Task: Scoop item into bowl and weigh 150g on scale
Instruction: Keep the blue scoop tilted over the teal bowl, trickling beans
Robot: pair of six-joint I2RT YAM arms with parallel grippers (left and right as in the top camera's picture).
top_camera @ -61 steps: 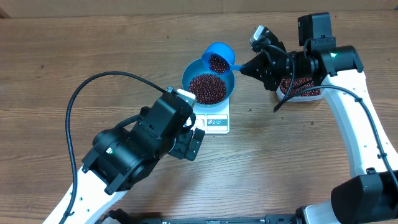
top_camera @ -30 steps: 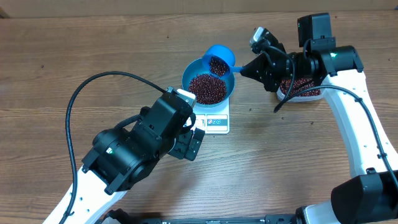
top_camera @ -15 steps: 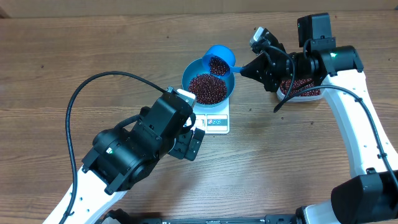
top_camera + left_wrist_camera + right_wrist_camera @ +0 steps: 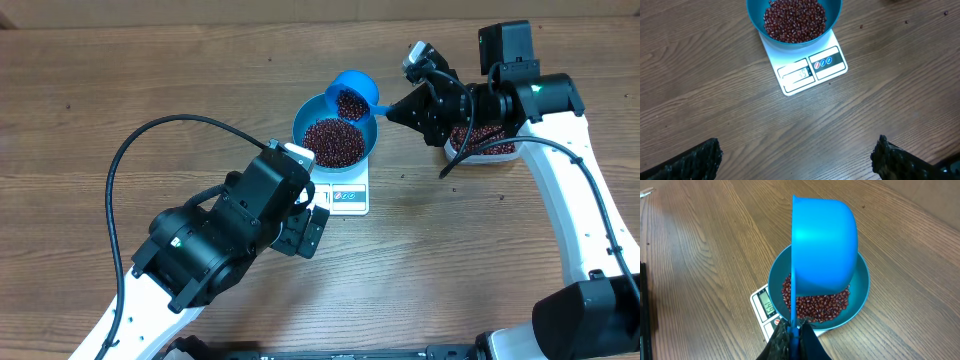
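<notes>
Scoop (image 4: 825,245) clamped by its handle in right jaws, closed tight on it. Cup just ahead of them, tipped on its side above far rim of bowl (image 4: 298,128). Some beans (image 4: 350,104) in tilted cup, seen from overhead. Bowl seated on scale (image 4: 810,70), ahead of and below right jaws, holding a heap of beans (image 4: 794,20). Scale flat on tabletop (image 4: 150,80), display edge poking out from under bowl toward left jaws, digits too blurred to read. Left jaws spread wide, gripping nothing, fingers (image 4: 695,160) above tabletop, bowl and scale ahead, centred between them and well apart. Tub (image 4: 497,152) with more beans behind right jaws, partly hidden by wrist.
</notes>
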